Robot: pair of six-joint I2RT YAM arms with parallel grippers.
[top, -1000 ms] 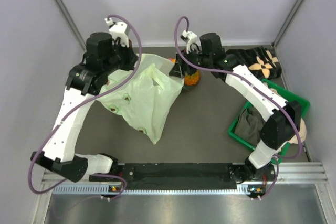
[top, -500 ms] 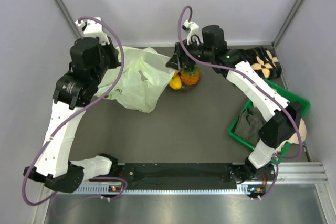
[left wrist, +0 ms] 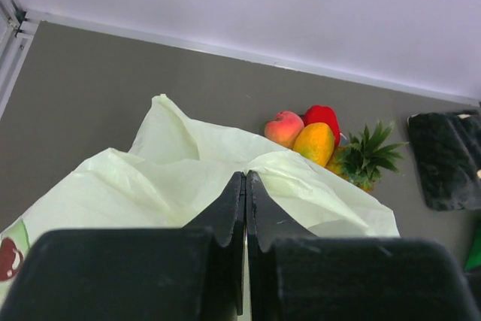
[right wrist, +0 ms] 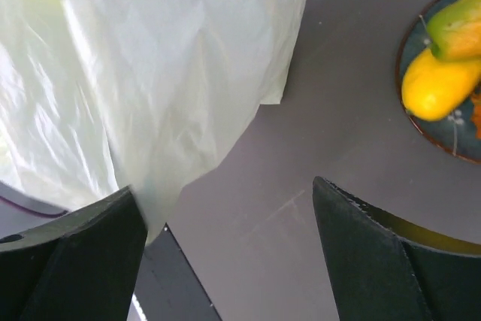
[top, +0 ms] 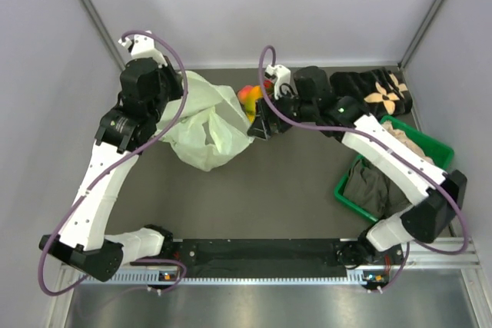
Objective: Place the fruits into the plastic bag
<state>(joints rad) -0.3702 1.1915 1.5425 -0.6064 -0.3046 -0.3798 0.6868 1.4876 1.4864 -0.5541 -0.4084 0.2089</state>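
Top external: left gripper (left wrist: 245, 180) reaches far, pinching the plastic bag (top: 207, 124). Right gripper (right wrist: 224, 193) gapes wide over the table (top: 292, 182) beside its edge.

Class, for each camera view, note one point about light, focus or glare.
Top external: even, soft light, no hard shadows. Left wrist: the shut left gripper looms dark with little detail, the fruits crisp. Right wrist: the plastic bag looks nearly washed out.
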